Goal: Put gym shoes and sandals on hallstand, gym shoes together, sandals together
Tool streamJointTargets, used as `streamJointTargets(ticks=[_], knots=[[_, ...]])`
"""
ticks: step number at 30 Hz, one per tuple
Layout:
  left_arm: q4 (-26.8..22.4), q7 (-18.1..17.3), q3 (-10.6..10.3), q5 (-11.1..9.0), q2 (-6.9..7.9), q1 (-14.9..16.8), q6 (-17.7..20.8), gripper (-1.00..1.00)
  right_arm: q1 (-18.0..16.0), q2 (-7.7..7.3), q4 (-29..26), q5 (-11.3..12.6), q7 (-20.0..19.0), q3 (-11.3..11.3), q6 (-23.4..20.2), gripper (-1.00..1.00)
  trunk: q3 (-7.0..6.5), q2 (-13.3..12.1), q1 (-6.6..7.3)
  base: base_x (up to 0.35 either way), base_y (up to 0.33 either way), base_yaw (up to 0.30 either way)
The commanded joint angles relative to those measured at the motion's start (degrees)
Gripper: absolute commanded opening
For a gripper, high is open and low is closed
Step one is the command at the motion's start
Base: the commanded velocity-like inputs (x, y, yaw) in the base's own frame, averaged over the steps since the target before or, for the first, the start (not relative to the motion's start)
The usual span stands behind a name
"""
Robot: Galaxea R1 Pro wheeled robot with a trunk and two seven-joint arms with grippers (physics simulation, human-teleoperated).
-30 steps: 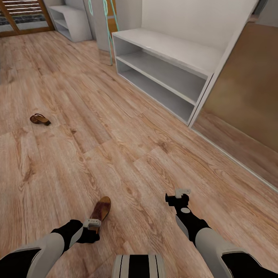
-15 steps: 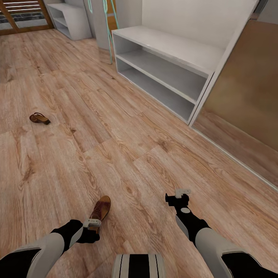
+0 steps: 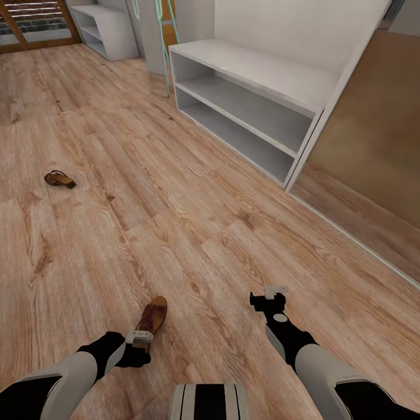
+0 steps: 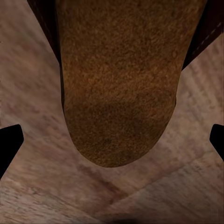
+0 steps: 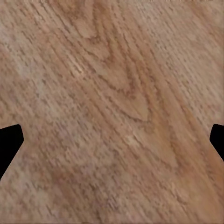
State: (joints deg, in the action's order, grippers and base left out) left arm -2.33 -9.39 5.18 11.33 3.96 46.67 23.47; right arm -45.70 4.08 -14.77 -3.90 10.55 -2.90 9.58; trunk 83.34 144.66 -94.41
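One dark brown sandal [image 3: 153, 315] lies on the corridor floor [image 3: 175, 221] at the lower left, its tan footbed [image 4: 116, 84] close under my left gripper [image 3: 140, 345]. That gripper is open, its fingertips [image 4: 10, 144] wide apart on either side of the sandal's rounded end, not touching it. A second sandal [image 3: 59, 178] lies far off at the left. My right gripper [image 3: 268, 296] hangs open over bare planks [image 5: 112, 107]. The white hallstand [image 3: 251, 73] stands at the upper right with its top and shelves bare. The gym shoes are out of view.
A brown-panelled sliding wardrobe [image 3: 373, 140] runs along the right, next to the hallstand. A smaller white shelf unit [image 3: 108, 29] and a wooden-framed door [image 3: 35, 26] stand at the far left end. A teal-framed object [image 3: 166, 35] leans by the wall.
The head view has shifted very slightly. Both arms and both sandals keep their places.
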Motion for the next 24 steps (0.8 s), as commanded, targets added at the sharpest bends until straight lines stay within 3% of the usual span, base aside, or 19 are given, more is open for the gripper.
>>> streamJointTargets(ticks=[1, 24], knots=[[0.01, 0.0, 0.0, 0.0, 0.0, 0.0, 0.0, 1.0, 0.0, -0.01, 0.0, -0.01, 0.0, 0.0, 0.0, 1.0, 0.0, 0.0, 0.0, 0.067, 0.0, 0.0], [0.04, -0.01, 0.0, -0.01, 0.0, 0.0, 0.0, 1.0, 0.0, 0.01, 0.0, 0.0, 0.0, 0.0, 0.0, 1.0, 0.0, 0.0, 0.0, 0.019, 0.0, 0.0]])
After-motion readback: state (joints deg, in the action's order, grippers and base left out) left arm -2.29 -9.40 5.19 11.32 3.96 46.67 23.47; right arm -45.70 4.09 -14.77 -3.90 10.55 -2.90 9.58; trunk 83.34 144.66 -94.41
